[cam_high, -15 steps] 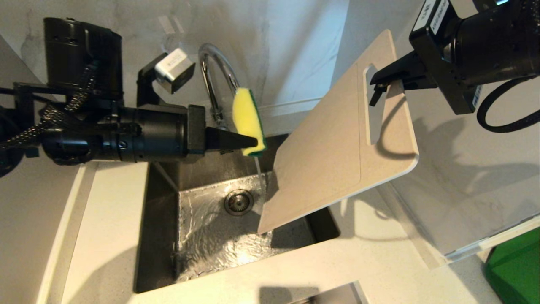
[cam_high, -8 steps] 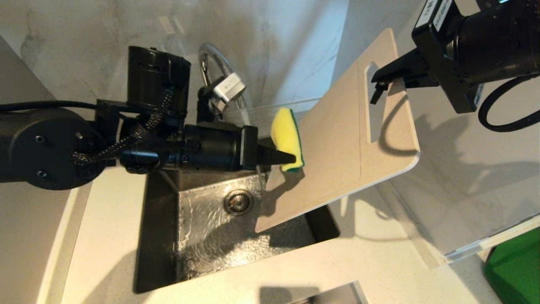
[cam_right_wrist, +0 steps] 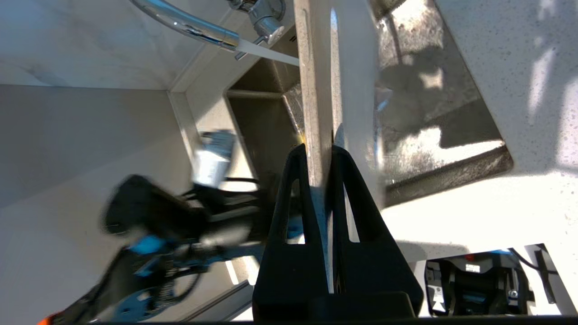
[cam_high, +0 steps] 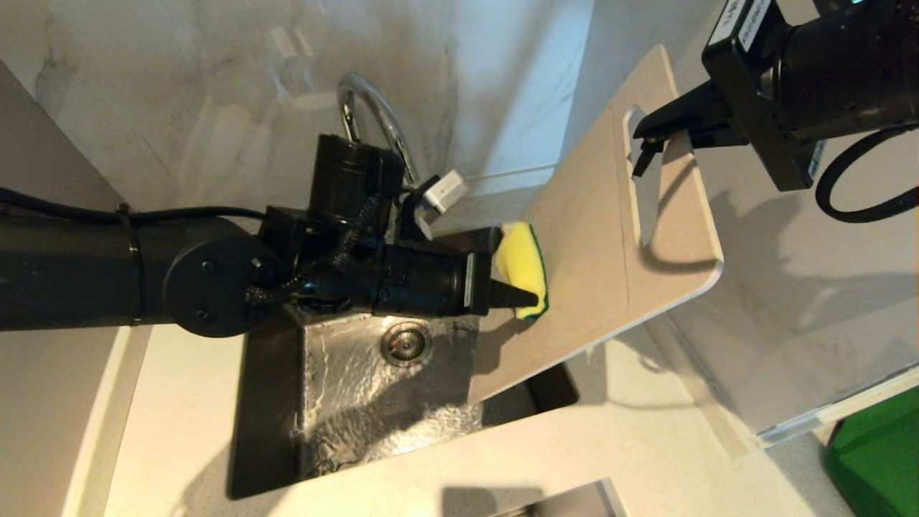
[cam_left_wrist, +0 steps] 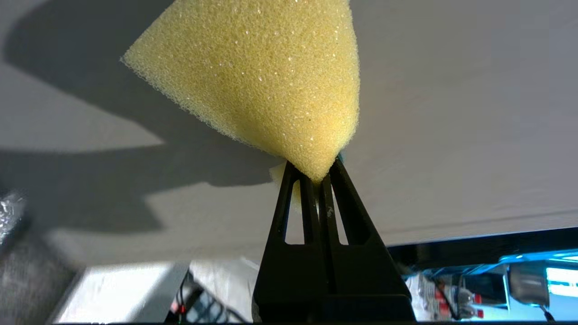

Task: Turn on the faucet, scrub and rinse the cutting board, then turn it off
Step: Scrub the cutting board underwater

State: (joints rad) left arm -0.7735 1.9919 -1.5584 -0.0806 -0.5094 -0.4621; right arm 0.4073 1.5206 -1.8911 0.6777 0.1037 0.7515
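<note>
The beige cutting board hangs tilted over the sink, its lower end down in the basin. My right gripper is shut on the board's edge beside the slot handle. My left gripper is shut on a yellow-green sponge, whose green side lies against the board's face. In the left wrist view the yellow sponge fans out from the pinched fingertips in front of the board. The chrome faucet arches behind my left arm, and water streams from its spout onto the board.
The steel sink holds rippling water round its drain. A pale counter surrounds it, with marble wall behind. A green mat lies at the far right. My left arm spans the sink's back left.
My left arm has swung right and down, carrying the sponge from in front of the faucet onto the board's face. The board has turned a little steeper in my right gripper.
</note>
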